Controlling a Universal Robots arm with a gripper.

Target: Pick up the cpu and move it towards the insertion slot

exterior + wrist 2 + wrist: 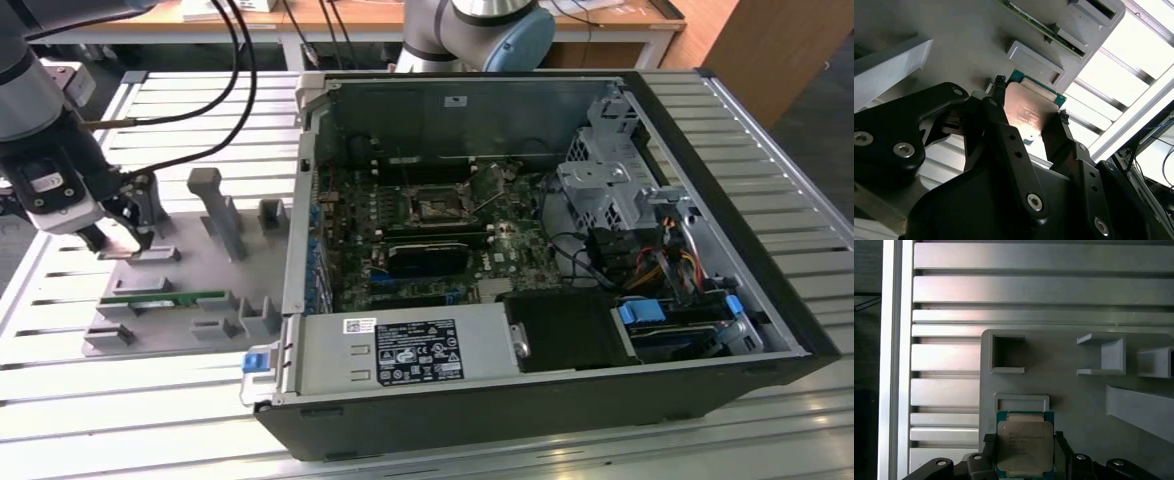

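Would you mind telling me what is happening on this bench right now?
The robot arm's black gripper is down at the grey fixture plate on the exterior view's left, its jaws closed against opposite edges of the silvery square cpu chip, which is lifted off the plate. The shiny-framed square socket sits apart, inside the open black computer case.

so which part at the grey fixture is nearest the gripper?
The square silvery cpu, right at the gripper; the long green memory stick lies apart.
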